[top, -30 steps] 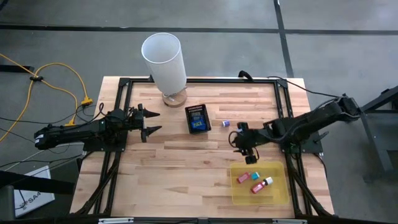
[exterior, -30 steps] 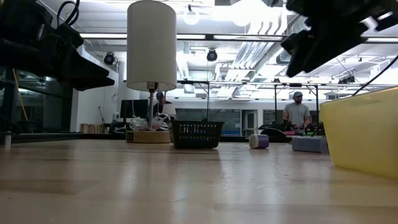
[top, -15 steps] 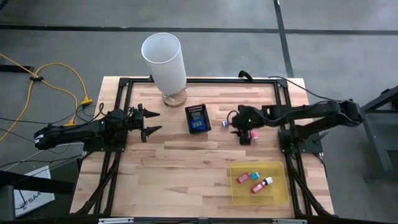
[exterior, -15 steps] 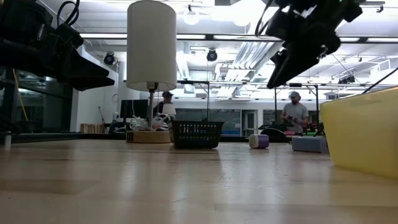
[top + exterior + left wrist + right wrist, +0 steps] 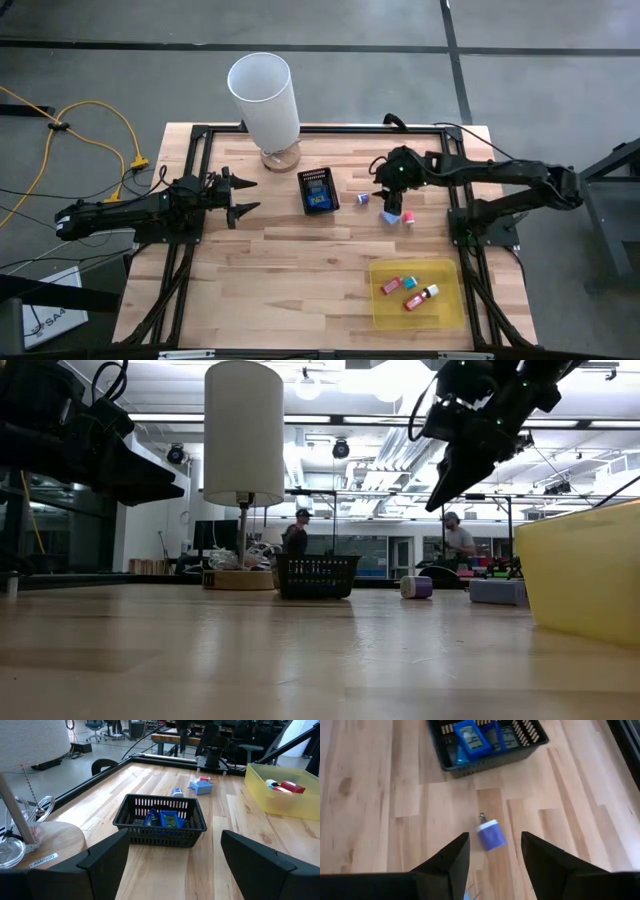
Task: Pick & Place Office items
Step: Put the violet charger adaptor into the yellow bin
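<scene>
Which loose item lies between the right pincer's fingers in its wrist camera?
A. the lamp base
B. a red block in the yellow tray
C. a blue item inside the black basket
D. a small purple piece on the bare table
D: the purple piece lies on the wood ahead of the open right pincer, short of the black basket.

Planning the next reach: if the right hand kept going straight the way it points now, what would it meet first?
Most likely the small purple piece lying on the table between the open right hand's fingers; depth is uncertain.
</scene>
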Available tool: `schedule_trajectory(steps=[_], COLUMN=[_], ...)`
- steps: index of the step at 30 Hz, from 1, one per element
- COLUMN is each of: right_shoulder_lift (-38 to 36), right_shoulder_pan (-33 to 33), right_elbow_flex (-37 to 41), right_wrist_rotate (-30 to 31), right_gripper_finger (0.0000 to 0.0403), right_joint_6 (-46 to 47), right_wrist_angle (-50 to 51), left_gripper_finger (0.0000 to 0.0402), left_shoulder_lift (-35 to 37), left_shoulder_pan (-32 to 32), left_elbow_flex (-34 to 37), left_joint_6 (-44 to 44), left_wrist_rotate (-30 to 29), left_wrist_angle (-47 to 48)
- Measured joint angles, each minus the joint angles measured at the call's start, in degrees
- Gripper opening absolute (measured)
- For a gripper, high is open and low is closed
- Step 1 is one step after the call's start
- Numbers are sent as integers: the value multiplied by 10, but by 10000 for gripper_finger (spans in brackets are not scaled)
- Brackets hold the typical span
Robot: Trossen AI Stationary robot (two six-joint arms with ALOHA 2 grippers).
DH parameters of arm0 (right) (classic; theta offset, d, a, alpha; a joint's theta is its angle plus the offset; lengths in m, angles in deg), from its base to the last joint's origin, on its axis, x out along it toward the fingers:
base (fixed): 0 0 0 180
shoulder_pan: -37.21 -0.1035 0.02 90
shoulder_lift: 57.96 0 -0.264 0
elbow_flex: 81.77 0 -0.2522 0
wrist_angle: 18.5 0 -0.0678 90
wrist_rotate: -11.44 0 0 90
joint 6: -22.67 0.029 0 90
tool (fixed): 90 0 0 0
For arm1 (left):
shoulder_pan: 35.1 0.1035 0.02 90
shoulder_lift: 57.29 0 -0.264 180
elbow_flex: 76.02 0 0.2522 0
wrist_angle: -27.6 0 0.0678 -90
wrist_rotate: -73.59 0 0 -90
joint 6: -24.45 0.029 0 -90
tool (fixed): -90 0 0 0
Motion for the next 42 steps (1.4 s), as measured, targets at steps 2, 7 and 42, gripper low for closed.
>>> schedule_trajectory(steps=[2,7,42], right_shoulder_lift=[0,0,214], right_shoulder_pan=[11,28,30], right_elbow_flex=[0,0,-204], right_wrist_rotate=[-6,-10,-23], right_gripper_finger=[165,165,165], right_joint_6=[-1,-11,-71], right_wrist_angle=[0,0,80], left_gripper_finger=[308,308,308], left_shoulder_lift=[0,0,0], left_shoulder_pan=[0,0,0], left_elbow_flex=[0,0,0], left_joint_6=[0,0,0], left_wrist_rotate=[0,0,0], left_wrist_angle=[0,0,0])
